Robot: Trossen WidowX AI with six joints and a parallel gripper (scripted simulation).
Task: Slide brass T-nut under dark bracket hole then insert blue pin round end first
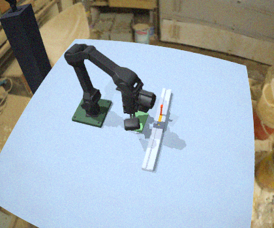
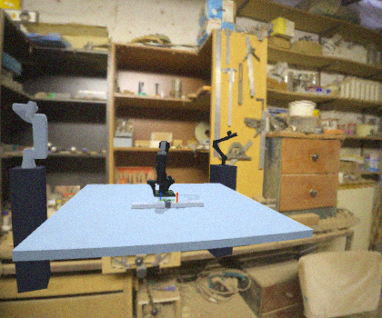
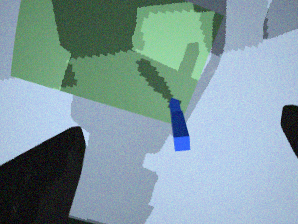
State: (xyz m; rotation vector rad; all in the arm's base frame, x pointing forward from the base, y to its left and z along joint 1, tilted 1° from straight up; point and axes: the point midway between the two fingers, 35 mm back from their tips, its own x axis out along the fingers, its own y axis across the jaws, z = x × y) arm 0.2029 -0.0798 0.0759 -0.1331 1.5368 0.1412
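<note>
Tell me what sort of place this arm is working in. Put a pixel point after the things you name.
Probably a woodworking or repair workshop: hand tools hang on a yellow wooden panel (image 2: 228, 59), a brown wooden drawer cabinet (image 2: 275, 156) stands beside it, and long wooden shelves (image 2: 325, 99) hold tubs and jars.
</note>
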